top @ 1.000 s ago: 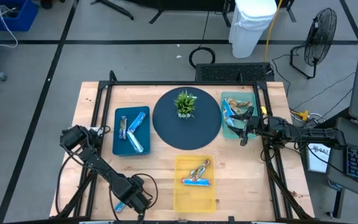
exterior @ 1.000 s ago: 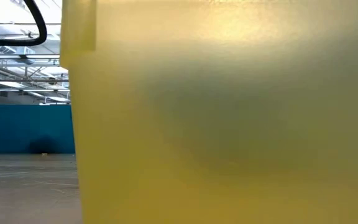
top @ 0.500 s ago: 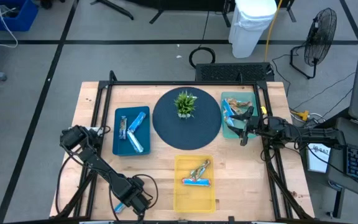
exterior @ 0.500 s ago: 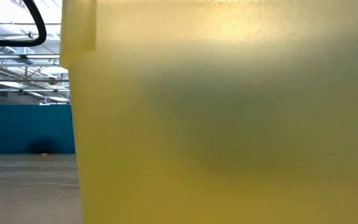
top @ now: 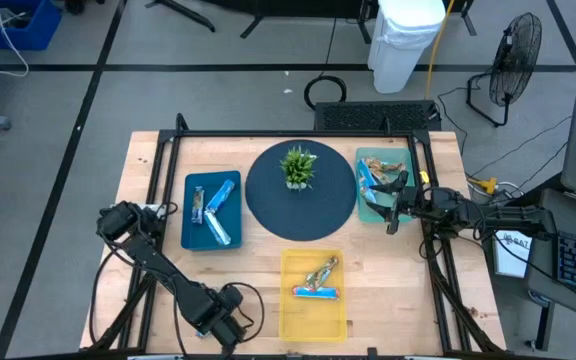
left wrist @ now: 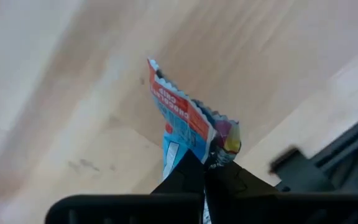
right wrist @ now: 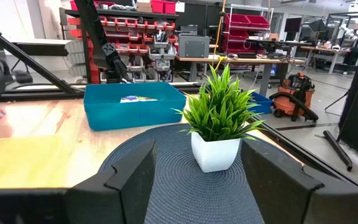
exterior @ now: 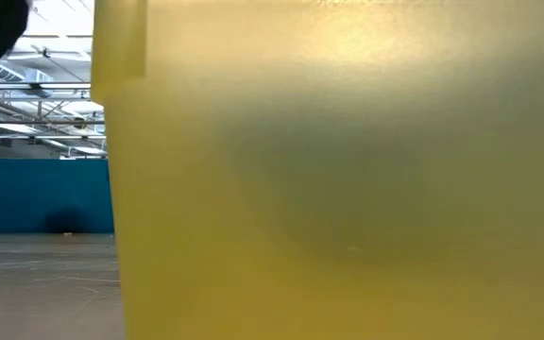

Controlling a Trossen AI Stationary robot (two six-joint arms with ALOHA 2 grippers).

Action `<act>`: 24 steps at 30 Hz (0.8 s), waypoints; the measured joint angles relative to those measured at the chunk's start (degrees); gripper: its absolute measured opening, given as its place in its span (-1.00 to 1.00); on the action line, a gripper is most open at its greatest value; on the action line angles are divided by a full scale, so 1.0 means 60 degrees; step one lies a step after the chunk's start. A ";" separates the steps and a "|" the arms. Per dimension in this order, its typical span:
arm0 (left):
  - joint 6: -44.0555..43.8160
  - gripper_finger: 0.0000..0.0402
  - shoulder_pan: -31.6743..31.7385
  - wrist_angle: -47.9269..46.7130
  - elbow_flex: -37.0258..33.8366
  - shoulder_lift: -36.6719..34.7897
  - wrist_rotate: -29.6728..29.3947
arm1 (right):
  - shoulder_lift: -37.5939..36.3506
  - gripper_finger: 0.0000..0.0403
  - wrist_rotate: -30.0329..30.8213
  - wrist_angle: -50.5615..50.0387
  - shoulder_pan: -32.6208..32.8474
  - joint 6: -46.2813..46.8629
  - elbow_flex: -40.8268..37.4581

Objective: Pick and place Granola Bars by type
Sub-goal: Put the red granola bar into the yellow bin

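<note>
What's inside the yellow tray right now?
In the yellow tray, two granola bars: a blue-wrapped bar and a brown/silver-wrapped bar angled above it. Anything beneath them is hidden.

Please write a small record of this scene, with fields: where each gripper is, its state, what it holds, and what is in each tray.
left gripper: near table edge, left of yellow tray; shut on a blue-wrapped bar
right gripper: over teal tray, open, holding nothing
blue tray: three bars, mostly blue
yellow tray: two bars, one blue, one brownish
teal tray: several bars, partly hidden by the gripper
round dark mat: small green plant in white pot
</note>
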 joint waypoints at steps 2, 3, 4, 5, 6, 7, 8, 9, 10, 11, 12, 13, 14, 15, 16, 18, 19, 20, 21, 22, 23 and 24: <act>0.0344 -0.99 0.0046 -0.0513 0.0504 -0.0001 -0.0476 | -0.0001 0.12 0.0000 -0.0001 0.0000 0.0000 -0.0002; 0.0567 -0.99 0.0074 -0.0745 0.0780 -0.0003 -0.0760 | 0.0001 0.12 -0.0004 -0.0001 0.0002 0.0000 -0.0001; 0.0798 -0.99 0.0105 -0.0937 0.1060 -0.0006 -0.1074 | 0.0002 0.12 0.0000 -0.0001 0.0000 0.0000 -0.0001; 0.1054 -0.99 0.0137 -0.1101 0.1341 -0.0006 -0.1417 | 0.0002 0.12 -0.0003 -0.0001 0.0000 0.0000 -0.0002; 0.1367 -0.99 0.0170 -0.1212 0.1601 -0.0006 -0.1816 | 0.0003 0.12 0.0000 -0.0001 0.0000 0.0000 0.0000; 0.1703 -0.99 0.0209 -0.1262 0.1845 -0.0006 -0.2188 | -0.0001 0.12 0.0000 0.0000 0.0002 0.0000 0.0000; 0.2103 -0.99 0.0256 -0.1270 0.2067 -0.0010 -0.2580 | -0.0001 0.12 0.0000 -0.0001 0.0000 0.0000 -0.0003; 0.2527 -0.99 0.0305 -0.1262 0.2287 -0.0010 -0.2959 | -0.0001 0.12 0.0000 -0.0001 0.0000 0.0000 -0.0003; 0.2954 -0.99 0.0356 -0.1240 0.2487 -0.0010 -0.3335 | -0.0001 0.12 -0.0002 -0.0001 0.0002 0.0000 0.0000; 0.3433 -0.99 0.0416 -0.1224 0.2675 -0.0010 -0.3703 | 0.0001 0.12 0.0000 0.0001 0.0000 0.0000 -0.0003; 0.4016 -0.99 0.0456 -0.1199 0.2840 -0.0010 -0.4094 | 0.0000 0.12 -0.0001 -0.0001 0.0004 0.0000 -0.0002; 0.4763 -1.00 0.0488 -0.1103 0.2964 -0.0010 -0.4470 | -0.0001 0.12 0.0000 0.0000 0.0003 0.0000 -0.0003; 0.5588 -1.00 0.0516 -0.0905 0.3034 -0.0021 -0.4900 | 0.0001 0.12 -0.0002 -0.0001 0.0002 0.0000 -0.0002; 0.6440 -1.00 0.0523 -0.0651 0.3060 -0.0024 -0.5392 | -0.0001 0.12 -0.0002 0.0001 0.0000 0.0000 -0.0001; 0.7263 -0.99 0.0520 -0.0377 0.3064 -0.0024 -0.5868 | 0.0001 0.12 0.0000 -0.0001 0.0004 0.0000 -0.0003; 0.8602 -0.99 0.0508 0.0016 0.3064 -0.0024 -0.6642 | 0.0003 0.12 -0.0003 0.0003 0.0001 0.0000 -0.0001; 0.9073 -0.99 0.0532 0.0187 0.3064 -0.0024 -0.6906 | -0.0001 0.12 -0.0001 0.0002 0.0000 0.0000 -0.0003; 0.9422 -0.99 0.0568 0.0360 0.3064 -0.0024 -0.7061 | 0.0002 0.12 0.0000 -0.0001 0.0001 0.0000 -0.0003; 0.9634 -0.99 0.0631 0.0543 0.3064 -0.0024 -0.7159 | -0.0001 0.12 -0.0001 0.0001 0.0001 0.0000 0.0000; 0.9808 -0.99 0.0705 0.0699 0.3064 -0.0024 -0.7229 | 0.0001 0.12 -0.0001 0.0002 0.0001 0.0000 -0.0002; 1.0016 -0.99 0.0773 0.0856 0.3064 -0.0024 -0.7293 | 0.0002 0.12 0.0000 0.0000 0.0000 0.0000 -0.0003; 1.0243 -0.99 0.0862 0.1040 0.3064 -0.0024 -0.7296 | 0.0003 0.12 0.0000 0.0003 0.0000 0.0000 0.0000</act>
